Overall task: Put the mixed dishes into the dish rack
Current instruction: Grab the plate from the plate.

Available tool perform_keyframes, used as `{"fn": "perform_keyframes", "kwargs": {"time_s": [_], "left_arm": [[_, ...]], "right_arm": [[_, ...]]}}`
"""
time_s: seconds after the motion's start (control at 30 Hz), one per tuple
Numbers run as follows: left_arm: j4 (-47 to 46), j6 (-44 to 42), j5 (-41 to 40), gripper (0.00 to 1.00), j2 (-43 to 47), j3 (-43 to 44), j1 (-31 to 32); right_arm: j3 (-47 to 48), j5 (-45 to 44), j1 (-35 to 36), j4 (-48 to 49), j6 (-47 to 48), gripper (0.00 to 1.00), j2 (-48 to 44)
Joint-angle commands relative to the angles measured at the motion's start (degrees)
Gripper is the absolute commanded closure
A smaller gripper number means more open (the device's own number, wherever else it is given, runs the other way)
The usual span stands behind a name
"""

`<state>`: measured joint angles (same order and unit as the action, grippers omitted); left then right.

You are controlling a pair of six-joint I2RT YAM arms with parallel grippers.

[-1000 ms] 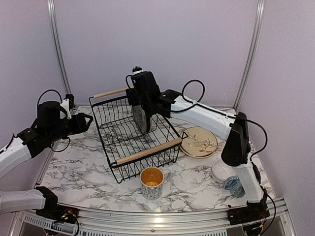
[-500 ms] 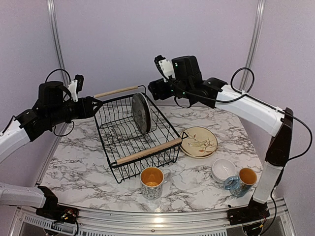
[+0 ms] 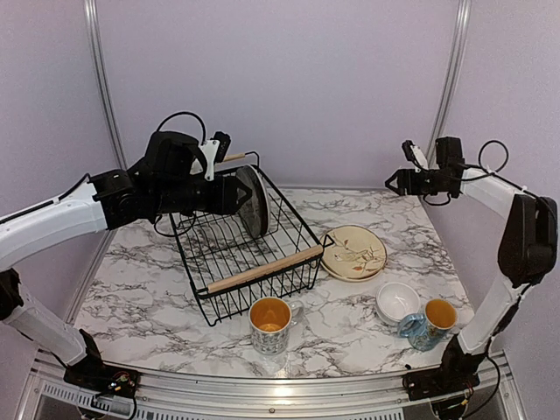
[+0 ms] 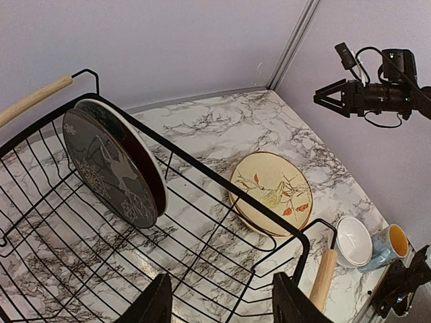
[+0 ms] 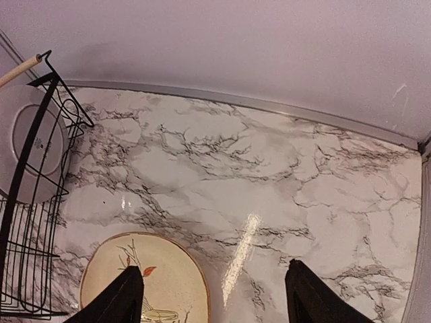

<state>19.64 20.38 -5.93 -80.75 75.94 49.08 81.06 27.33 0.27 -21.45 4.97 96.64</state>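
Left gripper (image 3: 229,194): fingers spread, nothing between them, hanging over the dish rack (image 3: 262,269). Just ahead of its tips the dark grey reindeer plate (image 3: 252,203) stands on edge inside the rack. A second plate (image 4: 149,176), white at the edge, is pressed against its back.

First mug (image 3: 271,325) stands outside the rack's near handle, well below that gripper. Small tan plate (image 3: 353,252) lies flat on the marble table (image 3: 157,297), between the two grippers and just beside the rack.

White bowls (image 3: 398,302) and second mug (image 3: 429,322) sit together far beneath the right gripper (image 3: 394,182). It hangs high, fingers apart, empty.
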Motion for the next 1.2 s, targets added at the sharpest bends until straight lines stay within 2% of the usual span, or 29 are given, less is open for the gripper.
{"fn": "perform_keyframes", "kwargs": {"time_s": [0.0, 0.47, 0.57, 0.7, 0.97, 1.17], "left_arm": [[-0.05, 2.7, -6.39, 0.48, -2.99, 1.77, 2.21], [2.04, 1.68, -7.45, 0.47, -7.13, 4.98, 6.02], [1.7, 1.7, -7.48, 0.47, -7.59, 4.49, 6.03], [1.52, 1.44, -7.1, 0.47, -8.78, 4.76, 6.03], [1.62, 1.34, -6.35, 0.46, -9.69, 4.79, 6.03], [1.57, 1.35, -6.29, 0.46, -9.28, 3.88, 6.03]], "right_arm": [[0.5, 9.12, -3.4, -7.06, 5.74, 0.34, 5.18], [-0.45, 13.68, -3.42, -10.17, 8.42, 0.44, 17.55], [-0.46, 13.67, -3.12, -10.42, 8.84, 0.48, 18.62], [-0.23, 14.34, -2.61, -11.24, 9.26, 0.6, 20.03], [-0.22, 13.59, -2.0, -11.6, 9.45, 0.64, 20.59], [0.02, 13.0, -1.27, -11.77, 9.55, 0.74, 21.11]]}}
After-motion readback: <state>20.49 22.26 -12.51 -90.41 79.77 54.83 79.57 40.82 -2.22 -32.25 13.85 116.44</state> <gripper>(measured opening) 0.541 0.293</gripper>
